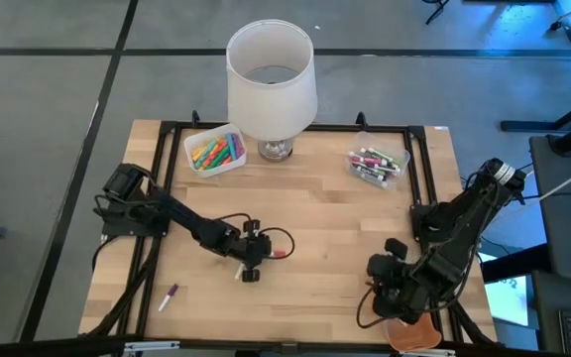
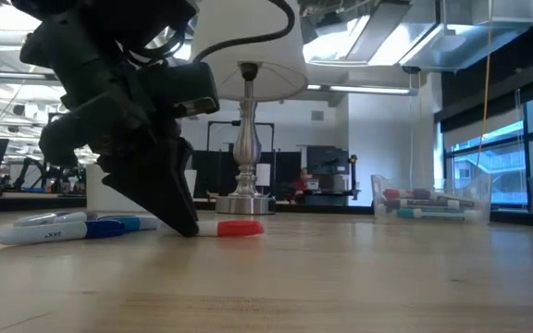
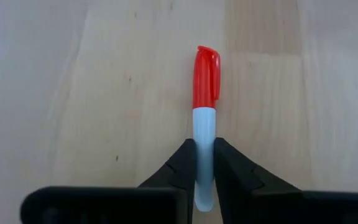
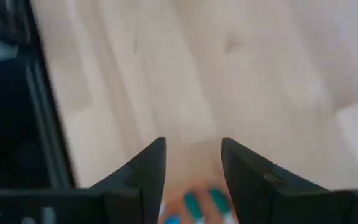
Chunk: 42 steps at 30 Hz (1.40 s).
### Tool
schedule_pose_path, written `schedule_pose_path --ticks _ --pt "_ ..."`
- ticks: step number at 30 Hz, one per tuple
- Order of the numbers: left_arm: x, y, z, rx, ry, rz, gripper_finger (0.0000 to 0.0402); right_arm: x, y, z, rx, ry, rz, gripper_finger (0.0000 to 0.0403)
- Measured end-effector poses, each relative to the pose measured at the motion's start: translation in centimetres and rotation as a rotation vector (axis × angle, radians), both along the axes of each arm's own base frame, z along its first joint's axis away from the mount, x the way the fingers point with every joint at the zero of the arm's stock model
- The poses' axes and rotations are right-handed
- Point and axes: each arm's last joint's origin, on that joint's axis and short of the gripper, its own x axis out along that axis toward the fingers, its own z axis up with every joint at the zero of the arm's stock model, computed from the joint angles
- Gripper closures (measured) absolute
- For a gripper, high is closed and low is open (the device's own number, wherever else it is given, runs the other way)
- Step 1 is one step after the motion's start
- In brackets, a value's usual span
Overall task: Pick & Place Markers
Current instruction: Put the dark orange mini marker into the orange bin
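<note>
1. Black left gripper [image 3: 204, 163] sits at table centre, fingers pressed against both sides of a red-capped marker [image 3: 205, 118]; its white barrel lies between them, the cap jutting past the tips, flat on the wooden table [image 1: 345, 223].
2. Right gripper [image 4: 193, 160] hovers at the table's near right corner, jaws parted, holding nothing.

Bright even overhead light, soft shadows — right wrist view motion-blurred

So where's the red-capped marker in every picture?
High view: red-capped marker at table middle, in the left hand.
Low view: marker lying on the wood, left of centre, beside the hand.
Left wrist view: marker centre, white barrel pinched between the fingers.
Right wrist view: not in it.
Shared landmark: the lamp, high and low views.
</note>
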Motion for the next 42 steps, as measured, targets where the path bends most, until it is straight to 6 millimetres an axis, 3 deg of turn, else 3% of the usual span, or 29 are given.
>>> schedule_pose_path --ticks 6,8,12,21,30,34,42 --pt "0.3 0.7 0.0 0.108 -0.055 0.080 0.0354 1.3 -1.2 0.2 -0.207 -0.219 -0.083 0.0250" --pt "0.6 0.7 0.2 0.133 -0.098 0.105 0.0356 1.9 -1.8 -0.5 -0.246 -0.210 -0.063 0.0250" --pt "0.9 0.8 0.6 0.169 -0.178 0.190 0.0367 3.2 -3.0 -2.8 -0.222 -0.196 -0.070 0.0250" --pt "1.8 1.0 1.8 0.141 -0.367 0.351 0.0364 6.4 -5.9 -6.8 -0.153 -0.393 -0.090 0.0250" --pt "2.2 1.0 2.4 0.092 -0.484 0.474 0.0355 7.8 -9.5 -8.7 -0.093 -0.510 -0.152 0.0250" --pt "2.3 1.0 2.6 0.089 -0.496 0.479 0.0357 8.1 -10.8 -9.1 -0.029 -0.638 -0.238 0.0241" --pt "2.8 0.5 3.6 0.059 -0.597 0.461 0.0358 7.8 -12.1 -10.0 0.049 -0.877 -0.343 0.0213"
